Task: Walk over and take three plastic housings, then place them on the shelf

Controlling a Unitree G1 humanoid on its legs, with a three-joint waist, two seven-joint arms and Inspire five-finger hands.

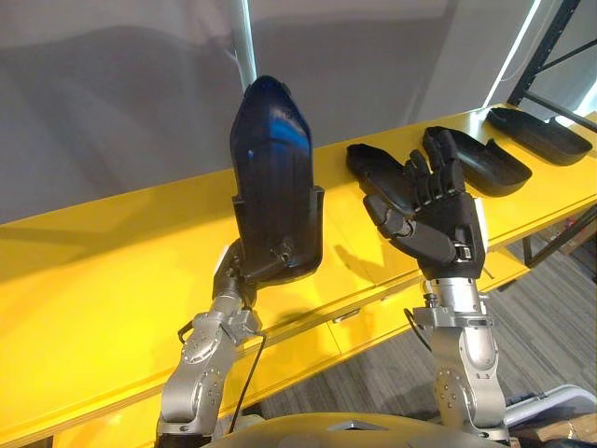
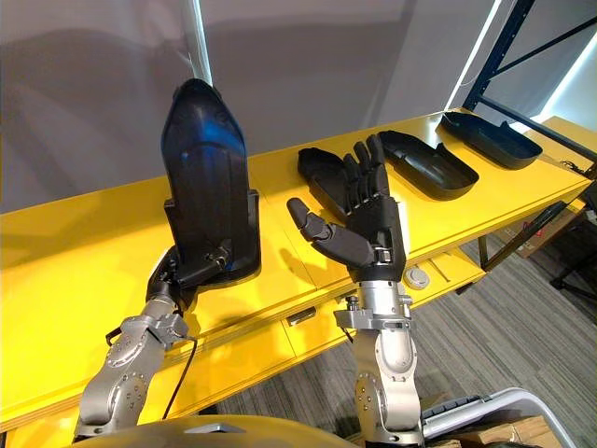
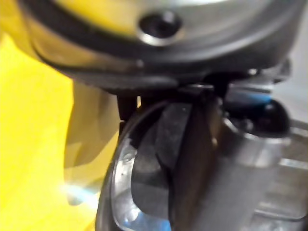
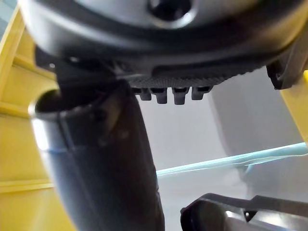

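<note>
My left hand (image 1: 233,268) holds a dark, glossy plastic housing (image 1: 275,177) upright above the yellow shelf (image 1: 93,271), gripping its lower end; the fingers are mostly hidden behind it. In the left wrist view the housing's edge (image 3: 159,163) shows right beside the hand. My right hand (image 1: 438,219) is raised beside it, palm facing away from me, fingers straight and spread, holding nothing. Three more dark housings lie on the shelf to the right: one (image 1: 373,163) partly behind my right hand, one (image 1: 480,159) further right, one (image 1: 541,135) at the far end.
A grey wall with a white pole (image 1: 247,42) rises behind the shelf. A dark rack upright (image 1: 550,47) stands at the far right. Below the shelf's front edge runs a lower yellow ledge (image 1: 345,317), with grey carpet (image 1: 550,317) to the right.
</note>
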